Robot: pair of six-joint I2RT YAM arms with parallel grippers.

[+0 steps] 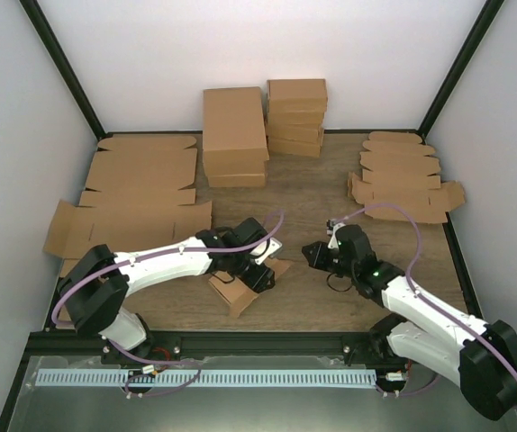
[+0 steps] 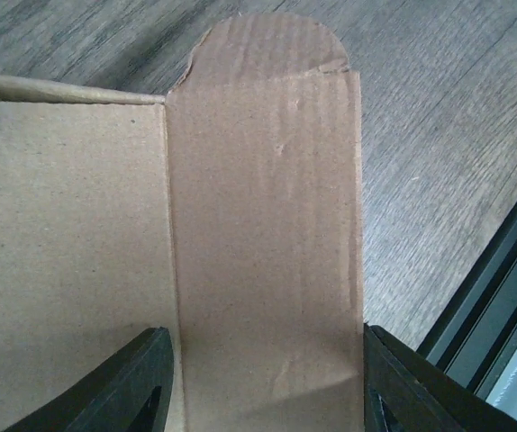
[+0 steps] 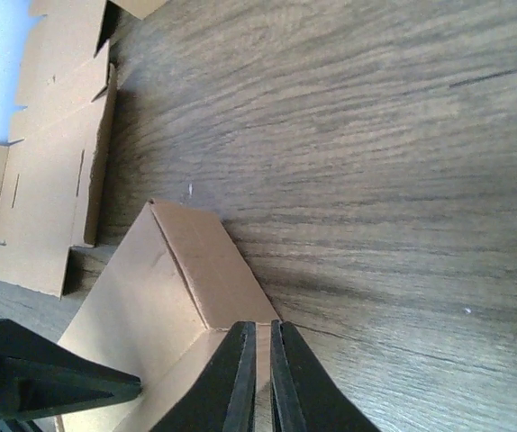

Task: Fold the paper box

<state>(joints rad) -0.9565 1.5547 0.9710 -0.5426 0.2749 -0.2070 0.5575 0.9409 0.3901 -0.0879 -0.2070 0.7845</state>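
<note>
You had the paper box [image 1: 233, 290] in the lower centre of the top view, on the tabletop [image 1: 331, 301] just above the arm bases, only partly formed; your left hand [image 2: 263, 391] stood wide over it, its fingers [image 2: 137, 387] either side of one long panel that ended in a rounded tab [image 2: 267, 45] at the top of the wrist view; whether the fingers touched the panel's edges could not be told, but nothing looked clamped; your right hand [image 3: 261, 378] was nearly closed, a mere slit between its tips, holding nothing that showed, low beside the box's right end. The likely trouble from there: with no firm grip, the creased panel could spring flat; a push from the narrow right hand could skid the light box toward the black rail [image 1: 267, 340] at the bottom of the frame rather than bend a flap; a closing left hand might crush the panel off its crease.
</note>
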